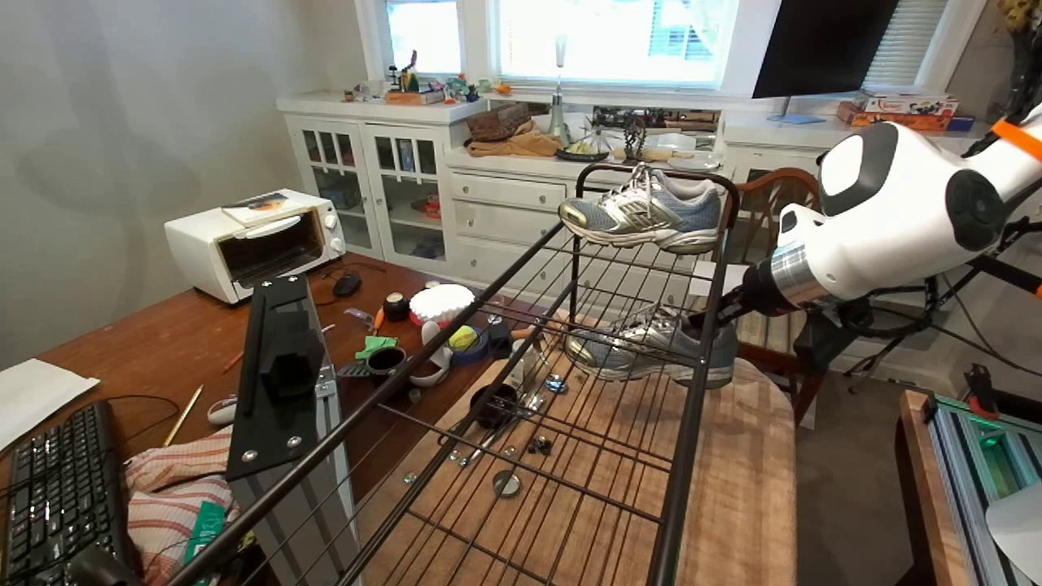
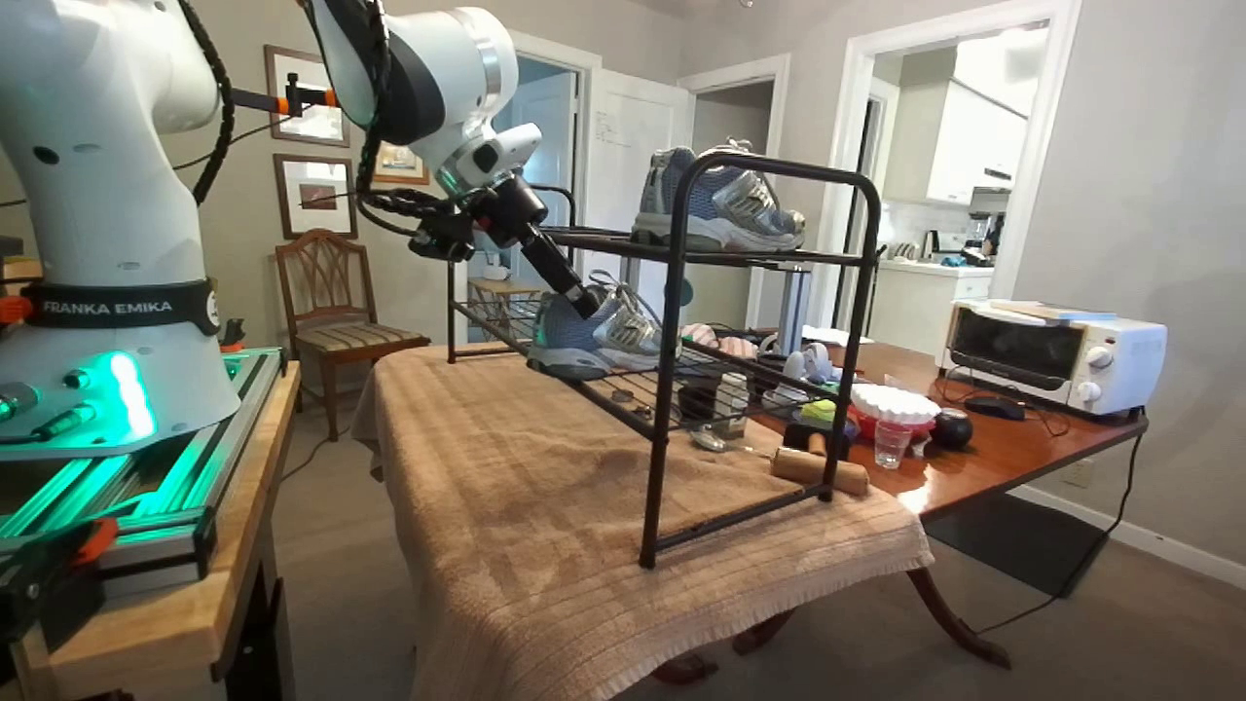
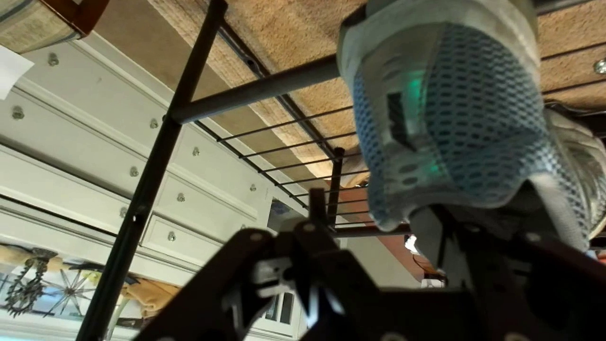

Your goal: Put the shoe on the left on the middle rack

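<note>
A grey-silver sneaker (image 1: 627,350) with a pale sole sits on the middle rack (image 2: 496,329), the black wire tier below the top one. It also shows in an exterior view (image 2: 574,336), heel toward the robot. Its blue mesh heel (image 3: 473,94) fills the upper right of the wrist view. My gripper (image 3: 378,208) is open at the heel collar. One finger is in or over the shoe opening, the other stands apart outside it. The gripper (image 2: 584,300) points down at the shoe from above. A near-identical sneaker (image 1: 651,212) stands on the top tier, also in an exterior view (image 2: 720,204).
The top tier's black rail (image 1: 692,407) and the end post (image 2: 667,389) stand close to the shoe and gripper. A towel-covered table (image 2: 487,467) lies below. A rolling pin (image 2: 818,472), a white toaster oven (image 2: 1061,355) and small items stand behind the rack.
</note>
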You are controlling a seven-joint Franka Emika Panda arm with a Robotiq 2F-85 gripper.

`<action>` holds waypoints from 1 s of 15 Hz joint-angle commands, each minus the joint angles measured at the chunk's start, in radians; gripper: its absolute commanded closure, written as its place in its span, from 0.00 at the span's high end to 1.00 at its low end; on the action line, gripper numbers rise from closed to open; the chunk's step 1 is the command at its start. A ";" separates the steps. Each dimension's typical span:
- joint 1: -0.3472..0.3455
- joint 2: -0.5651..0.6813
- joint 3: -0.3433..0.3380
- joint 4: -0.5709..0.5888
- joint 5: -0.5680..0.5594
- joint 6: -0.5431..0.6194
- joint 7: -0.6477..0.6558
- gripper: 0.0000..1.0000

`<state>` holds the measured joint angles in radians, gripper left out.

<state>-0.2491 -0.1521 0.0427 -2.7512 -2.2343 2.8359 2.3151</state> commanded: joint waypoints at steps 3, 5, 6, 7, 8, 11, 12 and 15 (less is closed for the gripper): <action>-0.021 -0.008 0.058 -0.001 0.012 -0.050 0.004 0.62; -0.024 -0.009 0.073 -0.002 0.018 -0.065 -0.002 0.64; -0.024 -0.009 0.083 -0.002 0.024 -0.073 -0.008 0.65; -0.024 -0.010 0.093 -0.002 0.030 -0.081 -0.015 0.65; -0.024 -0.013 0.103 -0.002 0.035 -0.086 -0.020 0.65; -0.026 -0.015 0.135 -0.002 0.056 -0.108 -0.048 0.67; -0.027 -0.015 0.144 -0.002 0.061 -0.112 -0.052 0.66; -0.035 -0.019 0.169 -0.003 0.088 -0.123 -0.072 0.66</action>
<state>-0.2725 -0.1489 0.1710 -2.7545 -2.1872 2.7371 2.2663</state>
